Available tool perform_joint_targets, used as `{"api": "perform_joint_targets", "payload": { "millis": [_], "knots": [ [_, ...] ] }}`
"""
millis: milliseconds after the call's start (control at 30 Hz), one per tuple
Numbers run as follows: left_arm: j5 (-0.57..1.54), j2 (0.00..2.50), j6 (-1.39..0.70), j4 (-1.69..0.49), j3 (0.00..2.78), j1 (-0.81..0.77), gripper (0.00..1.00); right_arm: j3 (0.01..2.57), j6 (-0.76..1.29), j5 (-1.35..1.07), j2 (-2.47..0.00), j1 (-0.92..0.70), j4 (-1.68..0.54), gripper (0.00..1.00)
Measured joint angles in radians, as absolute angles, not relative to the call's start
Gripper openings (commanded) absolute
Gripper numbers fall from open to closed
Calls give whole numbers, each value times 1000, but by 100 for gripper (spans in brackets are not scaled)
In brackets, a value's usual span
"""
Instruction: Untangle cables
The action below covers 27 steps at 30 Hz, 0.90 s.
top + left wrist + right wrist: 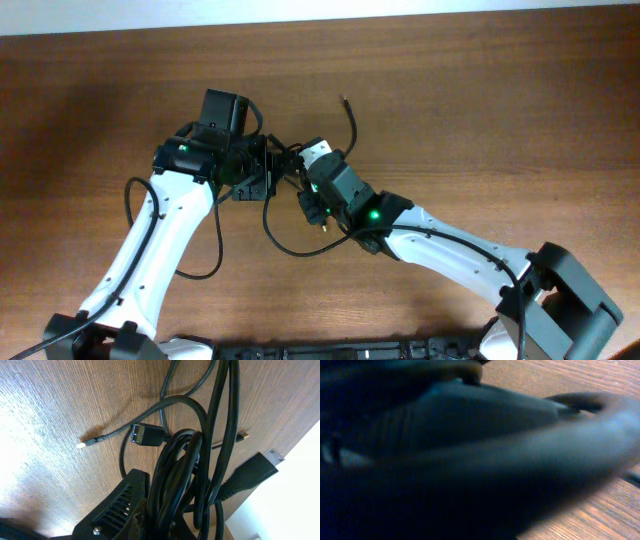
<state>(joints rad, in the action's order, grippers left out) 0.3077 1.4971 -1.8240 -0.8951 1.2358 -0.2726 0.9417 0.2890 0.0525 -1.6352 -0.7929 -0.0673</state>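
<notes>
The cables (287,160) form a black bundle at the table's middle, between the two grippers. One strand runs up to a plug end (345,100), and another loops down toward the front (285,243). My left gripper (262,172) is shut on the bundle. In the left wrist view several strands (182,470) pass through its jaws (165,525), with a dark USB plug (145,435), a flat wide plug (252,472) and a thin tip (81,445) hanging free above the wood. My right gripper (305,172) is at the bundle's right side. Its wrist view is filled by a dark blur, so its jaws are hidden.
The brown wooden table (480,110) lies all around. A thicker black wire fixed to the left arm loops out over the table (215,262). The table's far edge meets a white strip (320,12) at the top.
</notes>
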Motion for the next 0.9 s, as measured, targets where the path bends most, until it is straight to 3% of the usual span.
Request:
{"api": "perform_joint_targets", "payload": {
  "millis": [167,233,433,467,500,533,600,633,833,900],
  "knots": [
    [260,1497,-1742,-894,1236,-265,4,939,288,52,-1420,-793,-330,4],
    [250,1497,-1731,-891,1236,-247,1,939,280,52,-1332,-793,-432,4],
    [235,1497,-1602,-853,1236,-178,0,940,256,65,-1271,-784,-536,6],
    [234,1497,-1525,-826,1236,-176,0,940,289,65,-1271,-766,-536,29],
    [234,1497,-1346,-783,1236,-175,0,940,340,68,-1271,-727,-539,29],
    [235,1497,-1195,-776,1236,-175,0,940,416,70,-1270,-672,-543,41],
    [260,1497,-912,-773,1236,-175,0,940,511,61,-1271,-568,-546,55],
    [308,1497,-715,-774,1236,-174,0,939,557,38,-1271,-507,-546,71],
    [661,1497,-38,-801,1236,-174,0,939,495,-360,-1272,-454,-407,79],
    [750,1497,79,-812,1236,-174,0,939,469,-429,-1288,-454,-386,79]
  ]
}}
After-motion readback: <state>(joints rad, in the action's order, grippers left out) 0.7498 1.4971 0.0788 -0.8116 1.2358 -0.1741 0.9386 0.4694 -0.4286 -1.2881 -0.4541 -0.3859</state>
